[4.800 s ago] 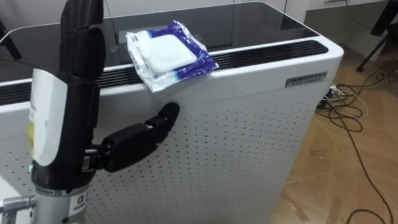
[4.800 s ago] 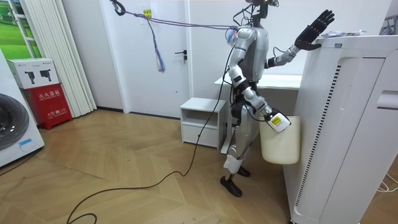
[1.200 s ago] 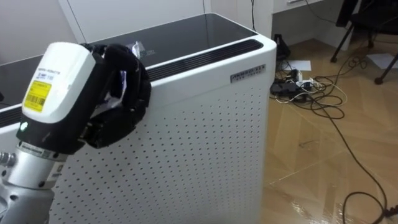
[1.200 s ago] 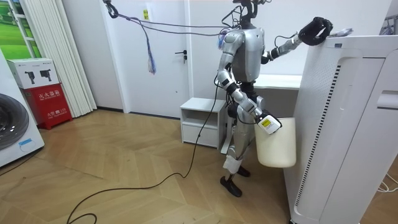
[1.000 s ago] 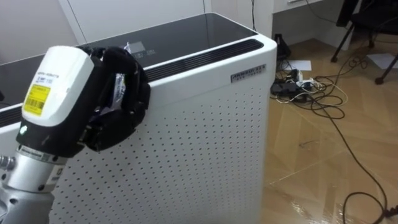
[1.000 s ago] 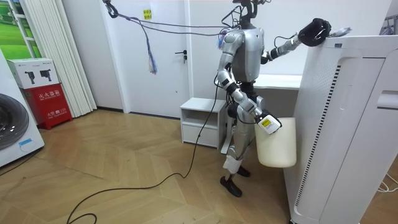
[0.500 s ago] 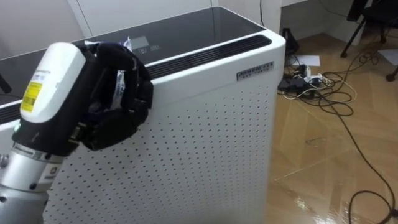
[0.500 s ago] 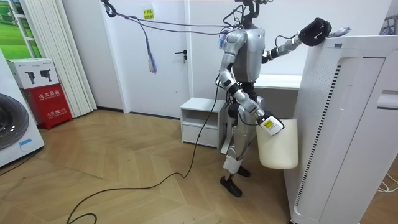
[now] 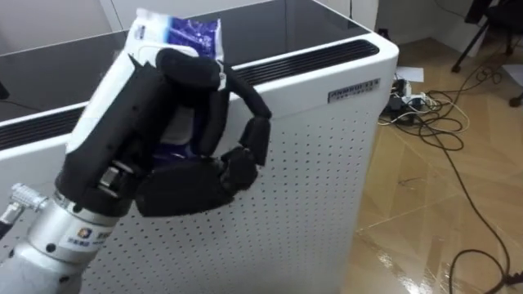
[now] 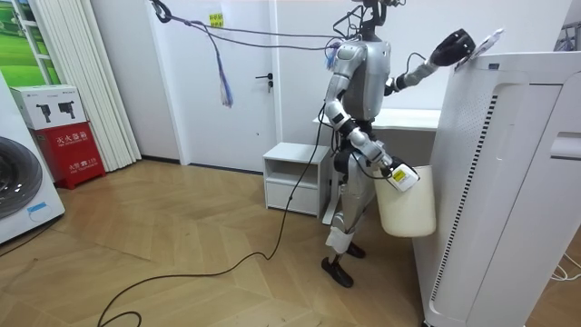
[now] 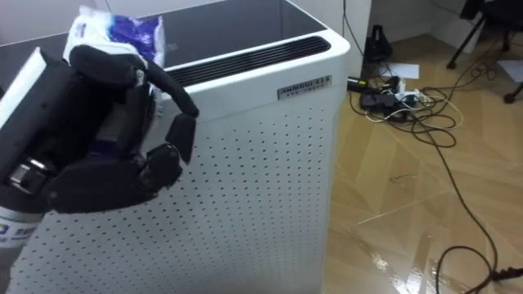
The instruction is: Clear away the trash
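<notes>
Holding: the left hand [image 9: 176,167] has its fingers curled round the lower part of the blue-and-white packet [image 9: 184,31].
Packet's place: up in that fist, off the white appliance [image 9: 319,139] and just in front of its top edge.
Long axis: roughly upright – the free end sticks up out of the fist, leaning a little toward the appliance in the room view.
Target relation: the cream bin [image 10: 406,209] hangs at the right hand [image 10: 396,174], well below the packet and close to the appliance's front – so the drop is down and back toward the robot's body.
Change: nearly five seconds ago the packet lay flat by the vent slats beside an open hand; now it is lifted clear, with the wrist turned.
</notes>
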You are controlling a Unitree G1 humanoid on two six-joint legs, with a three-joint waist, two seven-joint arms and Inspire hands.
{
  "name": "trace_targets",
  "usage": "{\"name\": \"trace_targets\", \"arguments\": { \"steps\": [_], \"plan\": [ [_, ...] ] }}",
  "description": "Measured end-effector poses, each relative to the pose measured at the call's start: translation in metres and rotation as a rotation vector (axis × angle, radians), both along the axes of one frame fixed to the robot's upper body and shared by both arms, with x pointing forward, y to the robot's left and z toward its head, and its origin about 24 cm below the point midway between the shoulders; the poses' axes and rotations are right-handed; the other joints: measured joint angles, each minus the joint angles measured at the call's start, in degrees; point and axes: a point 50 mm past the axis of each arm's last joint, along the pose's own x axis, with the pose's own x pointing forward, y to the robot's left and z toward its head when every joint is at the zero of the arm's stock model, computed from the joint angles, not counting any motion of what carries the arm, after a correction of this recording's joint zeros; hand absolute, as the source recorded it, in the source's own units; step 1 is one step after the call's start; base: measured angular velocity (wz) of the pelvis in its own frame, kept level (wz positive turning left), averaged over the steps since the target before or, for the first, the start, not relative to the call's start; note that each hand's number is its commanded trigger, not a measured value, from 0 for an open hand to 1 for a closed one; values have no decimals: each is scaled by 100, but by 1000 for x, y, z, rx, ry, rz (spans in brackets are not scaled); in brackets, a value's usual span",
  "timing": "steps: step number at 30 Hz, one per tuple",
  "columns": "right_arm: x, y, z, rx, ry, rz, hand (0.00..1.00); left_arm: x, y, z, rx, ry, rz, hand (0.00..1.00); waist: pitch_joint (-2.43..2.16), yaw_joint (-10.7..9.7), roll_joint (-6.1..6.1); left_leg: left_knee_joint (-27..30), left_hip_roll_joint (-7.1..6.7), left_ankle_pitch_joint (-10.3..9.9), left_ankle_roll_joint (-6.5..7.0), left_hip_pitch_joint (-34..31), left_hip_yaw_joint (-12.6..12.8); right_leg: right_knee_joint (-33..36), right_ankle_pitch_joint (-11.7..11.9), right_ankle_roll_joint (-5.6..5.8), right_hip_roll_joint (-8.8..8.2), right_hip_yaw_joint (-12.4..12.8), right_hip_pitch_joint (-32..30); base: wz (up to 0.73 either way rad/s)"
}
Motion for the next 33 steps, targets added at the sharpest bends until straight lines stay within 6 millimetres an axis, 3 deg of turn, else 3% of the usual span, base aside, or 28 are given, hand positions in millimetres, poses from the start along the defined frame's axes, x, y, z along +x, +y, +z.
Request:
{"name": "trace_targets", "arguments": {
  "steps": [6, 11, 13, 15, 24, 31, 33],
  "plan": [
    [13, 13, 5, 5, -38, 44, 100, -6, -27, -16, -8, 125, -261, 100, -4, -74, 12, 78, 5, 0, 0, -116, 30, 87, 4, -2, 13, 85, -133, -4],
    [23, 25, 7, 4, -61, 77, 100, -3, -37, -36, -22, 262, -364, 100, 14, -149, 31, 106, 15, 0, 0, -216, 48, 197, 3, -12, 15, 106, -285, -5],
    [27, 29, 8, 1, -70, 89, 100, -2, -41, -43, -19, 297, -379, 100, 22, -146, 23, 131, 15, 0, -1, -317, 59, 238, 12, -29, 12, 114, -412, -6],
    [33, 34, 10, -2, -81, 106, 100, 2, -41, -54, -10, 349, -381, 100, 63, -130, 4, 188, 20, 2, -4, -459, 116, 302, 32, -57, 4, 108, -570, -8],
    [53, 31, -1, -44, -19, 74, 100, 17, -47, -115, 29, 637, -379, 100, 76, -159, -18, 527, 30, 13, -18, -1262, 75, 429, 114, -103, -16, 41, -1241, 3],
    [52, 26, -5, -62, 2, 53, 100, 20, -47, -148, 58, 792, -395, 100, 101, -168, -65, 563, 43, 21, -32, -1498, 31, 436, 117, -109, -21, -39, -1434, 5],
    [52, 26, -5, -57, 1, 49, 100, 20, -47, -152, 64, 816, -396, 100, 106, -158, -126, 567, 44, 22, -33, -1576, 22, 453, 118, -110, -23, -42, -1512, 0]
  ]
}}
